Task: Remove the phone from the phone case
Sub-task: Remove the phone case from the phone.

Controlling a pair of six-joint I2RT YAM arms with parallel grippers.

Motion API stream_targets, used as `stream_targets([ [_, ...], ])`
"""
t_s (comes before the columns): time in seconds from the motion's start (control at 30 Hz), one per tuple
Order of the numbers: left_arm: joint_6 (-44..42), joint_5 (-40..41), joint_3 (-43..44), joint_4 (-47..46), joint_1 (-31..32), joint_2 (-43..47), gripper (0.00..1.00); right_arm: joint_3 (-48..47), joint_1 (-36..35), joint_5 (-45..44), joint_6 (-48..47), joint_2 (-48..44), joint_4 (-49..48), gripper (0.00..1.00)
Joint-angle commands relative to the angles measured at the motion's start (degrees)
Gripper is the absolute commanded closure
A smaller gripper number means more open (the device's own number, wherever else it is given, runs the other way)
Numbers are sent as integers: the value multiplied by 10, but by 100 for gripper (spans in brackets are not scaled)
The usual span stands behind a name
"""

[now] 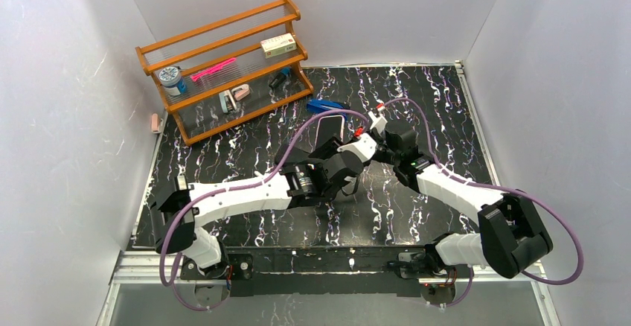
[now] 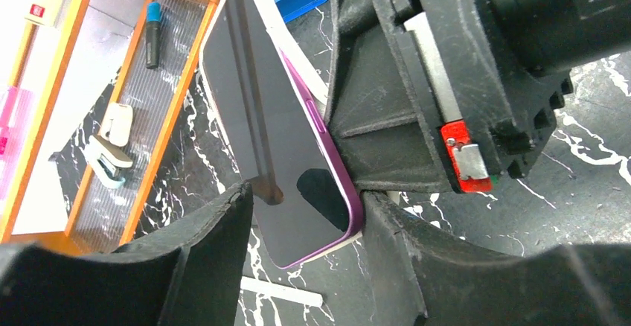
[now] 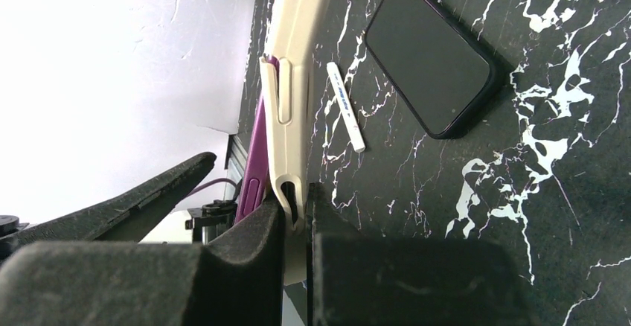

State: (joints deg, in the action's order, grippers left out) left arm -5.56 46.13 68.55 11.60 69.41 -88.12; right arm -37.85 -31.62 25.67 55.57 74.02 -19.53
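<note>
The phone (image 2: pixel 268 117), a slim slab with a glossy dark screen and a purple metallic rim, is being held on edge above the middle of the surface (image 1: pixel 402 214), between the two arms. Its lower end is being closed on by the left tool (image 2: pixel 305 211), whose matte black fingers are still partly open on either side of it.

The phone case (image 3: pixel 286 58), a smooth cream shell with rounded corners, is being clamped at its side wall by the right tool (image 3: pixel 295 218). That tool's fingers are being pressed together on the thin lip.

In the right wrist view the purple rim is showing clear of the cream wall along one side. The separation step is therefore judged to be in hand, with one edge partly released. The next move is judged to call for the left grip being closed and the two grips then being drawn apart, the case being peeled back off the phone.

A second dark handset (image 3: pixel 435 54) and a white pen (image 3: pixel 346 106) are lying flat on the black, white-veined surface. A wooden rack (image 1: pixel 223 65) is standing at the far left corner.
</note>
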Motion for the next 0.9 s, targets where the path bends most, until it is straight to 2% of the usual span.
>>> stream_targets([
  [0.0, -19, 38, 14, 8, -2, -18, 51, -35, -1, 33, 25, -35, -59, 99],
  [0.2, -23, 67, 9, 12, -6, -31, 58, -33, -1, 45, 41, -46, -65, 99],
  [0.53, -7, 22, -18, 7, -6, -8, 100, -32, -1, -14, 49, -61, -39, 99],
  [0.87, 31, 42, -34, 15, 64, 31, 100, -48, 0, -142, 64, -41, 33, 99],
])
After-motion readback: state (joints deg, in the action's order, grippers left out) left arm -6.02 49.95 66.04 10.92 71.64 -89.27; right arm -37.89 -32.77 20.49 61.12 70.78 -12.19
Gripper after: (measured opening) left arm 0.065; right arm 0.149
